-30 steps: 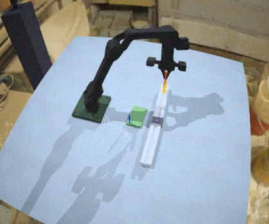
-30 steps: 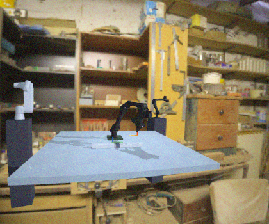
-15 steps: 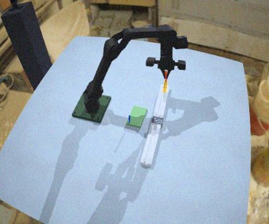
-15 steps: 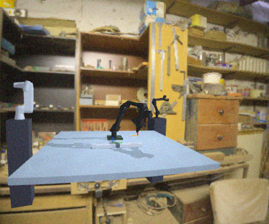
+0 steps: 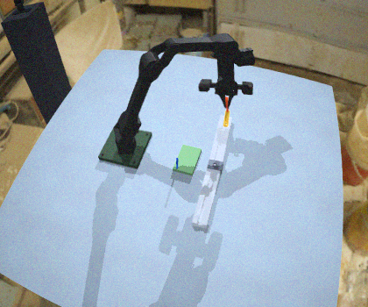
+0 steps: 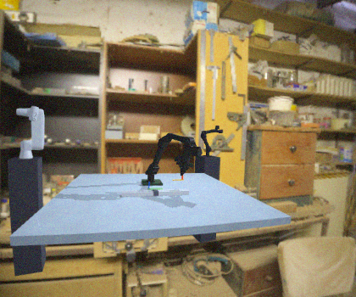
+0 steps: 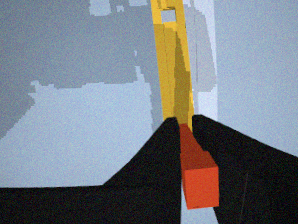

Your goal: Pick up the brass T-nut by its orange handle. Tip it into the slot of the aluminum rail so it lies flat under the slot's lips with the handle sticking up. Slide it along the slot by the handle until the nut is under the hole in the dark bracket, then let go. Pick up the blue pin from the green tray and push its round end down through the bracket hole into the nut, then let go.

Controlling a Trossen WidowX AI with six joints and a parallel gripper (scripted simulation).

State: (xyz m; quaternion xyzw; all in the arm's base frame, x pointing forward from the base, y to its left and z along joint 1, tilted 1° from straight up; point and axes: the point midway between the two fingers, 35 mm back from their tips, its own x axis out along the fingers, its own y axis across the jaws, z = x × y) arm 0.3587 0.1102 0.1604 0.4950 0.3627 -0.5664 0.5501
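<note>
Gripper (image 5: 227, 105) (image 6: 182, 173) (image 7: 184, 125) pinches orange handle (image 5: 227, 102) (image 6: 182, 177) (image 7: 201, 186) — wrist view alone shows brass's square hole (image 7: 169, 16).

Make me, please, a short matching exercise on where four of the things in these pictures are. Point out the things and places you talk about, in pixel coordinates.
1. orange handle (image 5: 227, 103) (image 6: 182, 176) (image 7: 202, 187)
2. blue pin (image 5: 177, 163) (image 6: 149, 185)
3. dark bracket (image 5: 215, 165) (image 6: 155, 193)
4. black robot arm (image 5: 143, 88) (image 6: 163, 144)

A. upright at the light green tray (image 5: 189, 158)
B. mounted on a dark green base plate (image 5: 106, 154)
C. between the gripper's (image 5: 227, 105) (image 6: 182, 173) (image 7: 185, 121) fingers
D. on the pale aluminum rail (image 5: 219, 146) (image 6: 180, 193), partway along

Pairs: 1-C, 2-A, 3-D, 4-B
</note>
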